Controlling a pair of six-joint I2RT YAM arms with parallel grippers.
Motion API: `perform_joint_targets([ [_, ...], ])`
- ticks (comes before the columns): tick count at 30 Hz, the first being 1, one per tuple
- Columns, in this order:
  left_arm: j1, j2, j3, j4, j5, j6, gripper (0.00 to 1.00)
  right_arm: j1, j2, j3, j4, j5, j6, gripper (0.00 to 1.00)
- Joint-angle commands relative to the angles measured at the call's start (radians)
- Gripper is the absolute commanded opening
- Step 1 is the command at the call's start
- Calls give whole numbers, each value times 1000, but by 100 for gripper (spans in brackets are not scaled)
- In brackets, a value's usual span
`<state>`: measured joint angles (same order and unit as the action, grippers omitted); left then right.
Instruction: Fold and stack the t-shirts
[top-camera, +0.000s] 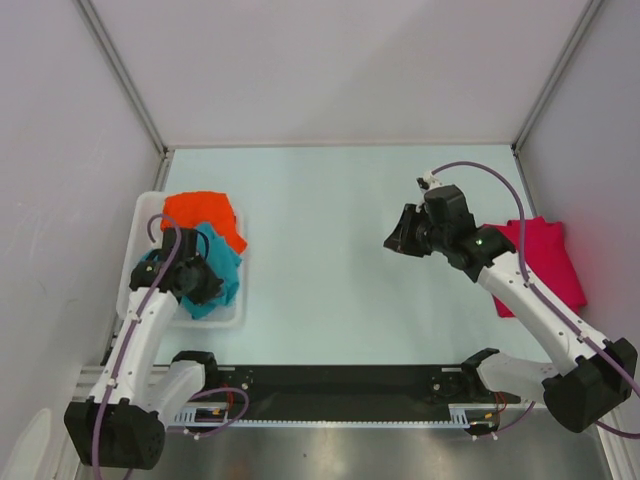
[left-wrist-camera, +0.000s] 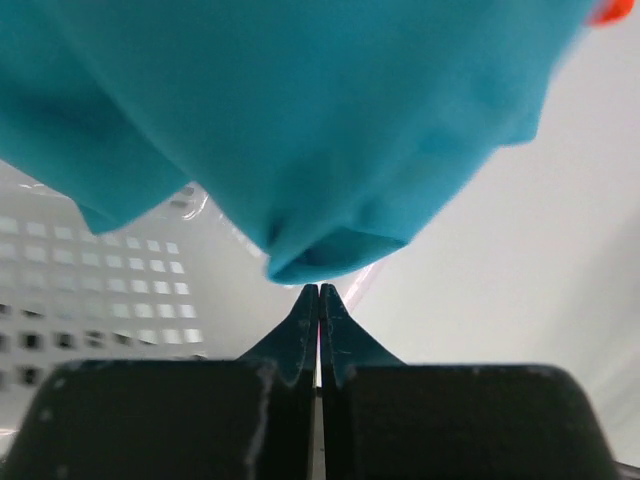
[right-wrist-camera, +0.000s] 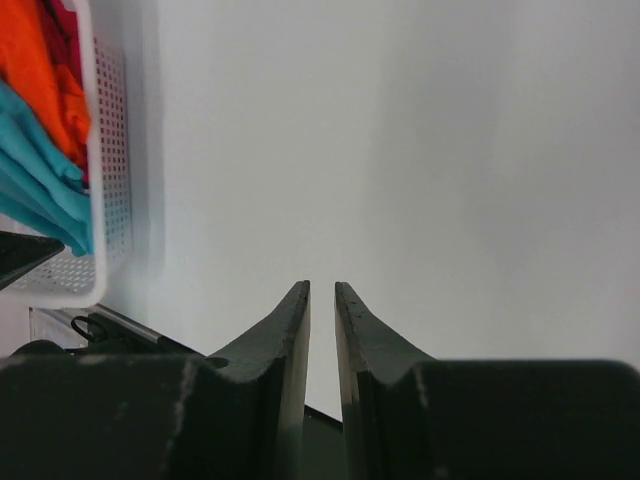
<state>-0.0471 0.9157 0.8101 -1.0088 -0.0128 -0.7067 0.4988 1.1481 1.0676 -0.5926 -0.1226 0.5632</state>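
Far right, a crimson-pink t-shirt (top-camera: 553, 260) shows (overhead view only).

Basket (right-wrist-camera: 112, 150) of t-shirts (right-wrist-camera: 40, 190) (far left)

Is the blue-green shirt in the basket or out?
In: the teal shirt lies bunched inside the white basket, next to the orange shirt.

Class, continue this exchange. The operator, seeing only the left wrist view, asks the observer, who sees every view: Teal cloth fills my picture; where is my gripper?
Observer: The left gripper hangs over the white basket, right by the teal t-shirt.
Operator: Anything else in it?
Observer: An orange t-shirt, at its far end.
Operator: And the right gripper?
Observer: The right gripper hangs empty over the middle of the table.
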Motion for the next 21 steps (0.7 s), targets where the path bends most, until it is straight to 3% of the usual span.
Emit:
perform_joint_targets([
  [1,26,-1,-12,15,53,27,0,-5,-2,-3,28,-14,-13,22],
  [10,26,8,-40,30,59,65,0,-5,7,-17,31,-15,-13,21],
  [14,18,3,-22,-19,-41,107,1,-5,12,-24,39,-18,-9,22],
  [19,16,8,-14,-37,-75,131,15,-2,36,-20,50,-28,-6,21],
  [21,3,9,-17,-37,-72,131,27,-2,38,-18,50,-29,-9,21],
])
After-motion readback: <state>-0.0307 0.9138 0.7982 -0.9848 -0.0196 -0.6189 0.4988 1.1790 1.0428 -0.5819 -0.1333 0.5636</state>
